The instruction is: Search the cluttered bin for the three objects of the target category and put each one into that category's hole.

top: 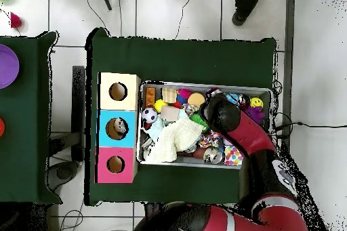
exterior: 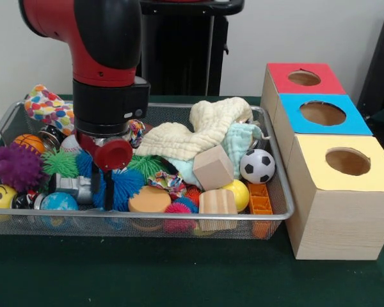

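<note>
Gripper [exterior: 106, 185] sunk among spiky blue rubber ball [exterior: 120, 187], fingers visible. Red and black arm [exterior: 93, 38] cropped at 12 o'clock. From overhead, wrist hides silver wire mesh bin's [top: 207, 164] toys beneath.

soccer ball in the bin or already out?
In. The soccer ball sits inside the wire bin, beside its end nearest the yellow-topped box.

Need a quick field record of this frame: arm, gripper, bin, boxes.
arm: red and black, reaching down into the bin's left part in the front view
gripper: down among the toys beside a blue spiky ball; open
bin: wire mesh basket, crowded with balls, wooden blocks and cloths
boxes: three wooden boxes beside the bin, each with a round hole on top; tops red, blue, yellow
</note>
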Controlling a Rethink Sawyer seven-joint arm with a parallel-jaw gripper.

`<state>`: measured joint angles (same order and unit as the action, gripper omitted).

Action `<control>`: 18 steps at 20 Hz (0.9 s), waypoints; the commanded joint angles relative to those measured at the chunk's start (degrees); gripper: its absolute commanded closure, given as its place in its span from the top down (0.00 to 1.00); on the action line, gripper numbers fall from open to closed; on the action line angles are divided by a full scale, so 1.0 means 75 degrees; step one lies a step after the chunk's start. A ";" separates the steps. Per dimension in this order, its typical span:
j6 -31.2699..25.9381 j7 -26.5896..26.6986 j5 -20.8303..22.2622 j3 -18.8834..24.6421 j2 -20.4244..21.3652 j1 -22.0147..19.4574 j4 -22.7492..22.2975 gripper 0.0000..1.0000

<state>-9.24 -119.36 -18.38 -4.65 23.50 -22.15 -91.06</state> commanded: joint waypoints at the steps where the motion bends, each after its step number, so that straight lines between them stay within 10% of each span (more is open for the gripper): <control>1: 0.0466 -0.1274 -0.0015 0.0601 -0.0313 -0.0089 -0.0346 1.00; 18: 0.0802 -0.1205 0.0050 0.0472 -0.0629 -0.0091 -0.0033 1.00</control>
<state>-8.53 -119.36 -18.37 -4.68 23.39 -22.16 -91.14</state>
